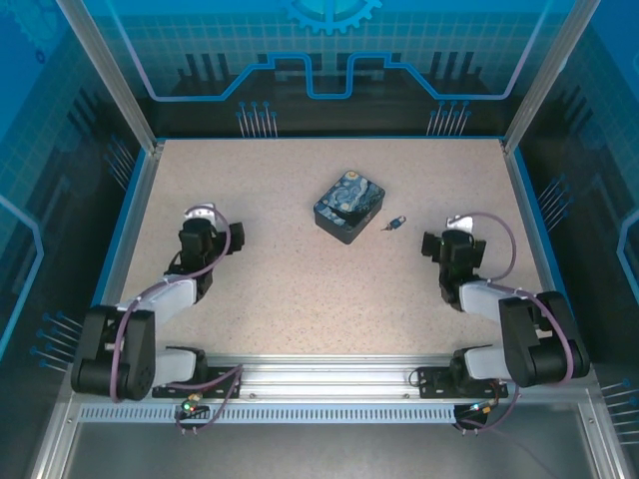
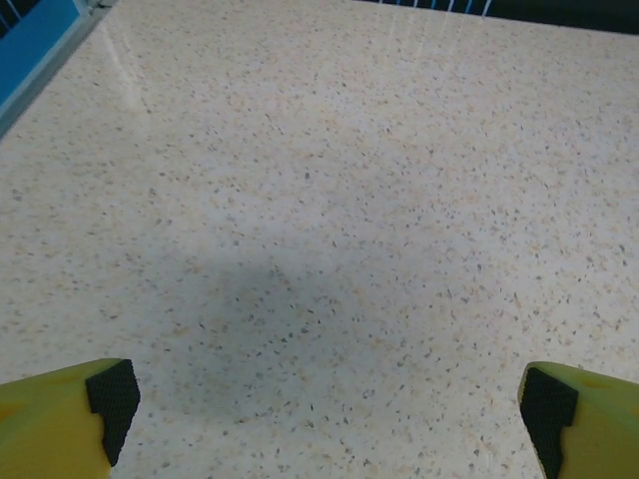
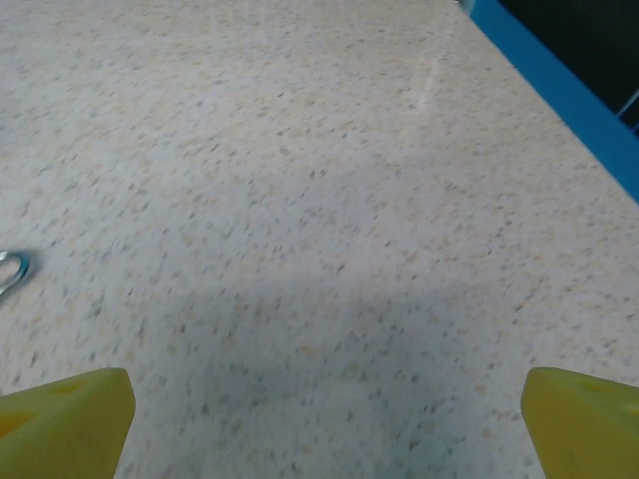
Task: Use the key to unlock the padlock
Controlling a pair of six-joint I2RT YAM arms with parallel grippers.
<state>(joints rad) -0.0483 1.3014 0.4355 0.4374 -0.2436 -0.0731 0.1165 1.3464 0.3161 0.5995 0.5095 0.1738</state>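
My left claw [image 1: 204,216] hovers over the left side of the speckled beige surface [image 1: 280,289], its yellow, black-padded fingers [image 2: 100,409] spread wide. Near the middle sits a dark-blue box printed with swirling stars [image 1: 348,207]. Just beside its right corner lies the tiny blue padlock [image 1: 392,225]. At this size I cannot tell the thin grey key apart from it. Further right, my right claw [image 1: 459,225] is spread wide too. A curved silvery bit [image 3: 10,269], too cut off to identify, lies on the surface at the left edge of its wrist view.
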